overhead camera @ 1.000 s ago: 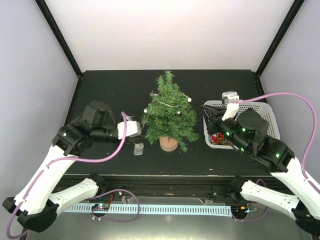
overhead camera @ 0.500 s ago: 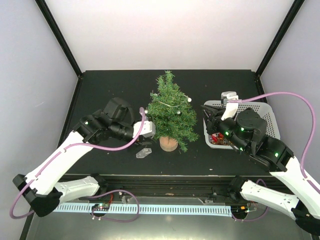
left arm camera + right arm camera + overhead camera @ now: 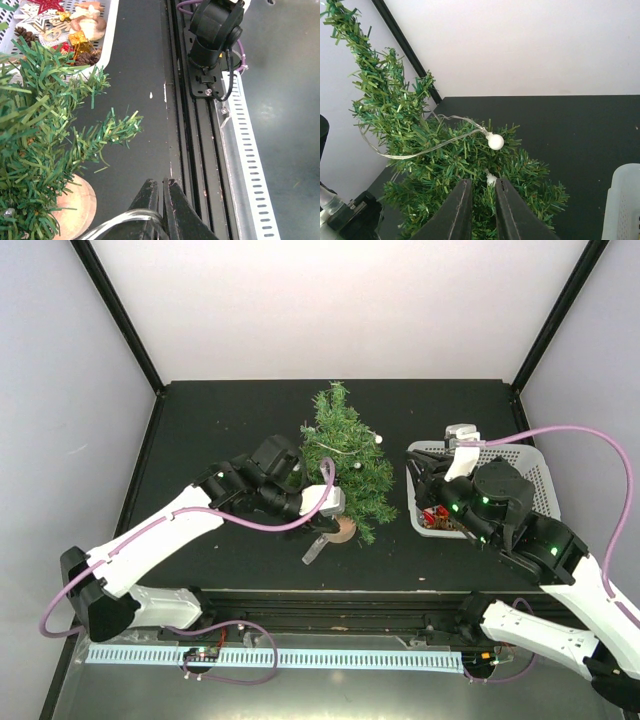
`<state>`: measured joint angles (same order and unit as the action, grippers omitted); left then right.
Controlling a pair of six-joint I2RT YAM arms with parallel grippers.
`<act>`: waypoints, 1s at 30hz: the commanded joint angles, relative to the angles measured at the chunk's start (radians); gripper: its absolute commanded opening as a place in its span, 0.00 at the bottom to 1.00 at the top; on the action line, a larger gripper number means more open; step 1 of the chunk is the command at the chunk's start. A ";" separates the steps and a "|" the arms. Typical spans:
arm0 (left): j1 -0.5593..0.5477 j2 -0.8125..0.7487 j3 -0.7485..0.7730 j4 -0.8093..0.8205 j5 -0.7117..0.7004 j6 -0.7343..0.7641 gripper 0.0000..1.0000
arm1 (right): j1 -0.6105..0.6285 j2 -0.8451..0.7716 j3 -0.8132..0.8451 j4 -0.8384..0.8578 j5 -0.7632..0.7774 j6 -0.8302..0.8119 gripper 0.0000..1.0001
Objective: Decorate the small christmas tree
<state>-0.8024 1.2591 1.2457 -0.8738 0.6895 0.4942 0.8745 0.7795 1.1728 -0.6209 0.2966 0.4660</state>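
**Left gripper pinches the light wire in front of the tree**

Nearest the front edge of the black table (image 3: pixel 230 430), a small clear box (image 3: pixel 315 548) hangs tilted from the left gripper, just in front of the tree's round wooden base (image 3: pixel 75 205). The left arm reaches across from the left, and the left gripper (image 3: pixel 162 183) hangs well above that base, slightly to its left. Its fingers are pressed almost together, and a thin clear wire (image 3: pixel 117 220) loops in from the left and ends between them, so the gripper is clamped on the wire.

The small christmas tree (image 3: pixel 340 455) stands upright near the middle of the table. The same wire drapes over its upper branches, carrying a round white bulb (image 3: pixel 495 141). A second, smaller bulb (image 3: pixel 491 178) sits lower in the needles.

To the right of the tree, close to it, is a white slotted basket (image 3: pixel 530 465). It holds a heap of ornaments (image 3: pixel 80 30), among them pine cones, a red star and a small gold parcel. The right gripper (image 3: pixel 483 183) hovers over the basket's left edge and points at the tree. Its fingers stand a narrow gap apart, with green needles showing through. The smaller bulb appears right at their tips, but whether it touches them cannot be told.
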 commanded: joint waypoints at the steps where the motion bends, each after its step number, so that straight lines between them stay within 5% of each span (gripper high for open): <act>1: -0.021 0.016 0.029 0.073 -0.069 0.000 0.07 | 0.004 0.000 -0.010 0.019 0.027 -0.023 0.17; 11: -0.027 0.085 0.040 0.134 -0.188 -0.018 0.10 | 0.004 -0.004 -0.018 0.025 0.039 -0.028 0.17; 16: -0.031 0.087 0.046 0.132 -0.213 -0.020 0.23 | 0.003 -0.008 -0.027 0.028 0.039 -0.027 0.17; 30: -0.034 0.029 0.018 0.101 -0.276 0.014 0.35 | 0.004 -0.018 -0.033 0.030 0.036 -0.020 0.18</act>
<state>-0.8318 1.3350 1.2488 -0.7635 0.4484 0.4873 0.8745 0.7753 1.1492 -0.6132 0.3134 0.4503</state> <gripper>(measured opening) 0.322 0.175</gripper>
